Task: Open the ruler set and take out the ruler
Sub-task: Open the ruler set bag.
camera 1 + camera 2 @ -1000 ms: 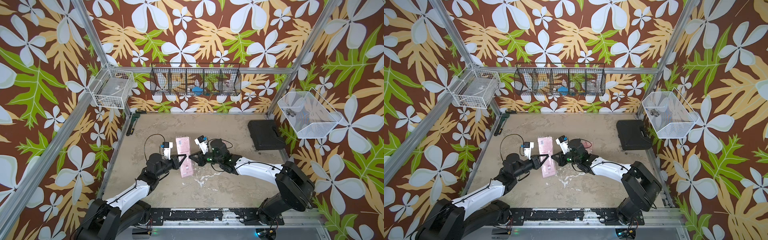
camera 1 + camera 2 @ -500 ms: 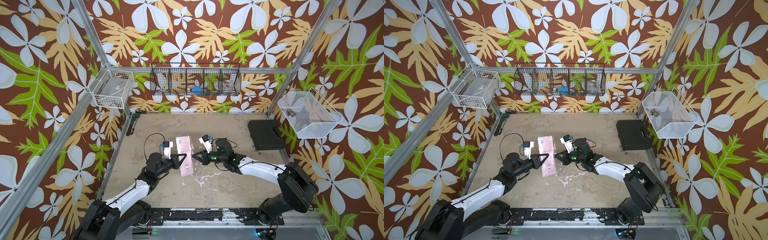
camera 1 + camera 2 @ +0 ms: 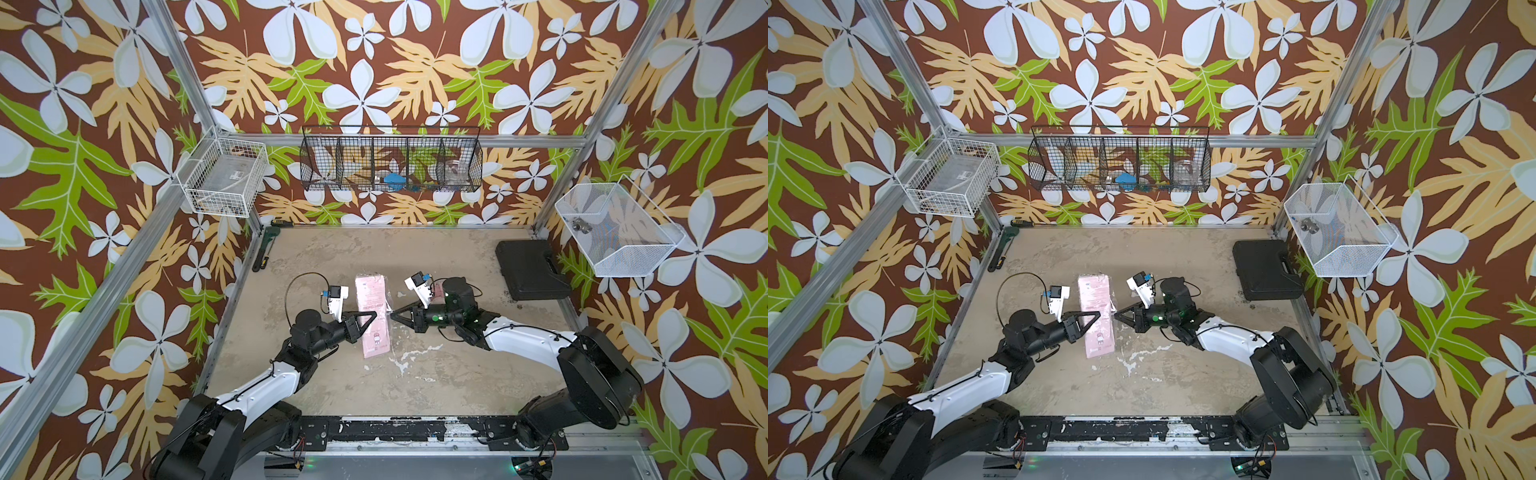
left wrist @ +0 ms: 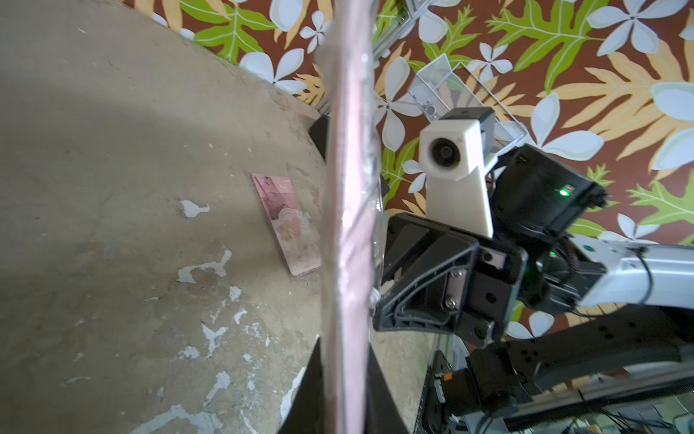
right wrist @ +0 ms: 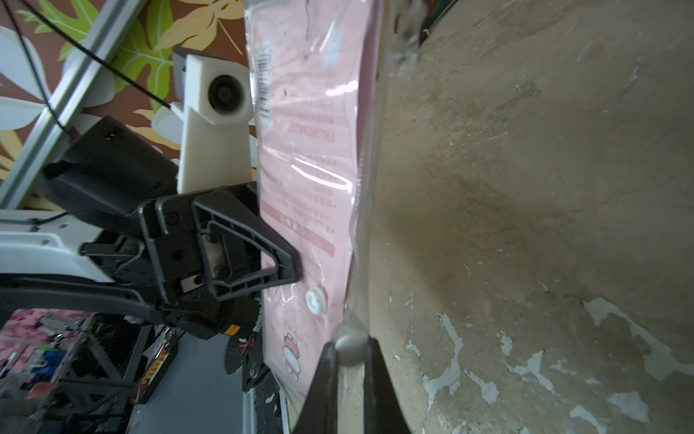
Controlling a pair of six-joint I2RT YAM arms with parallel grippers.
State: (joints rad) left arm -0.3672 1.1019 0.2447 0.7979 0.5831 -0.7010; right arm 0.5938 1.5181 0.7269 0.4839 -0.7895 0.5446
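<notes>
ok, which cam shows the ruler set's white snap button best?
Right wrist: the white snap button faces the lens, close up, on the pink ruler set. Left wrist sees the set edge-on, button hidden. In both top views the set is plain, but the button is too small to tell.

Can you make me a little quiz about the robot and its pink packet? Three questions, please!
1. True or false: the left gripper and the right gripper are both shut on the pink packet.
2. Where on the table is the black case? A: the middle. B: the far right corner. C: the near left corner.
3. Fill in the colour: the blue thing lies in the ___ wire basket.
Key: 1 true. 2 B. 3 black.
</notes>
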